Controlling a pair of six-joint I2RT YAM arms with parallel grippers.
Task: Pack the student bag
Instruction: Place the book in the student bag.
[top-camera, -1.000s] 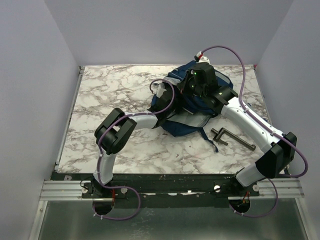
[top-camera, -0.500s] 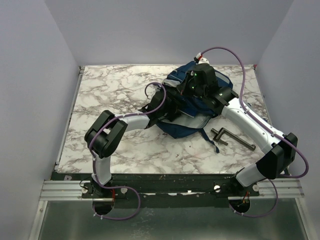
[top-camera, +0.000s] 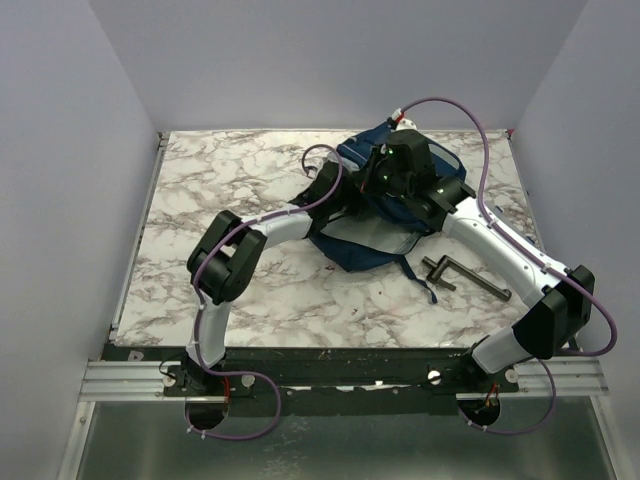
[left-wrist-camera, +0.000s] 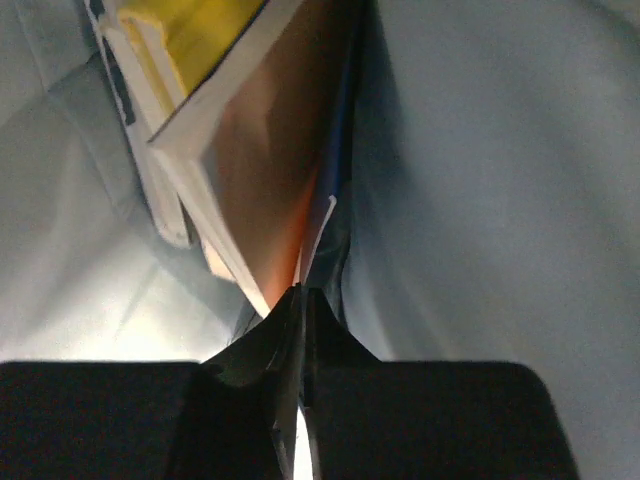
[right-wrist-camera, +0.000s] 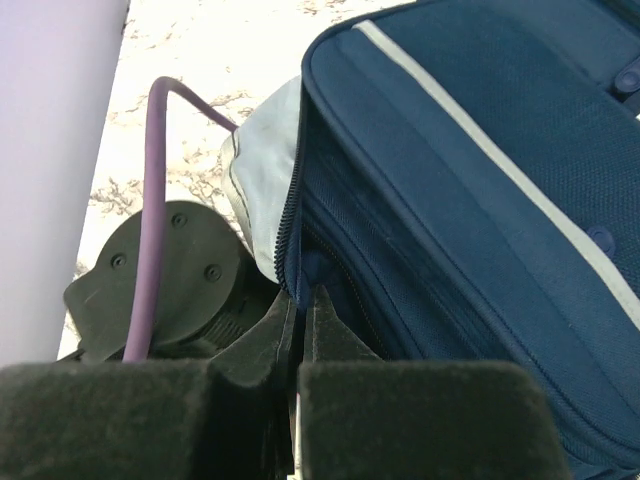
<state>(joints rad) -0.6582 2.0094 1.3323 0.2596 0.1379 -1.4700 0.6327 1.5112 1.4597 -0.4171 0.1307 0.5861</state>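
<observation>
The student bag (top-camera: 362, 258) is seen from above lying open near the back of the counter (top-camera: 200, 180), a little right of centre. The left arm (top-camera: 275, 228) is reached into its mouth and the right arm (top-camera: 490, 235) is bent over its top. A metal crank (top-camera: 465, 275) lies apart from the bag, on the near side.

In the left wrist view, the left pincer (left-wrist-camera: 300, 305) is pressed together, empty, at the lower corner of a book (left-wrist-camera: 270, 180). The book stands just ahead of the tips, with the bag's pale lining (left-wrist-camera: 480, 200) on either side. Nothing appears to be held, but the book's cover could be bent if it is driven against the lining.

In the right wrist view, the right pincer (right-wrist-camera: 301, 300) is clamped on the bag's zip edge (right-wrist-camera: 290, 220), with the left arm's wrist just to its left. If that edge were pulled free, the mouth would likely sag shut around the book. The purple cable (right-wrist-camera: 150, 200) could also be caught on the zip.
</observation>
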